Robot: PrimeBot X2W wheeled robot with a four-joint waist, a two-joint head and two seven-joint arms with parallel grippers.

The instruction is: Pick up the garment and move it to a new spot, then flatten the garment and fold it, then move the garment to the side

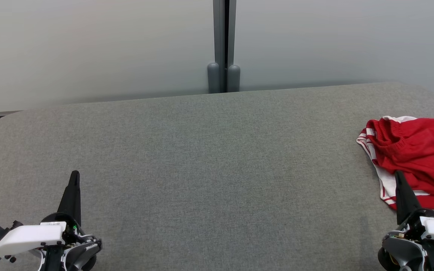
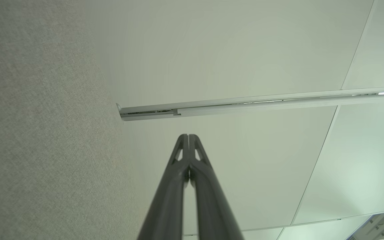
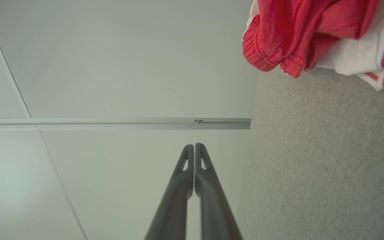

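Lying crumpled at the grey table's [image 1: 217,150] right edge, the red-and-white garment [image 1: 416,150] sits just ahead of the right gripper [image 1: 398,174], fingers pressed together, empty. The left gripper [image 1: 75,174], likewise closed and empty, is toward the table's left side.

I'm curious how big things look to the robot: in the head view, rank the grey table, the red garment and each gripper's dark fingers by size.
1. The grey table, easily largest.
2. The red garment, though the picture's edge cuts it off.
3. Dark fingers of left gripper and right gripper: alike, so tied.
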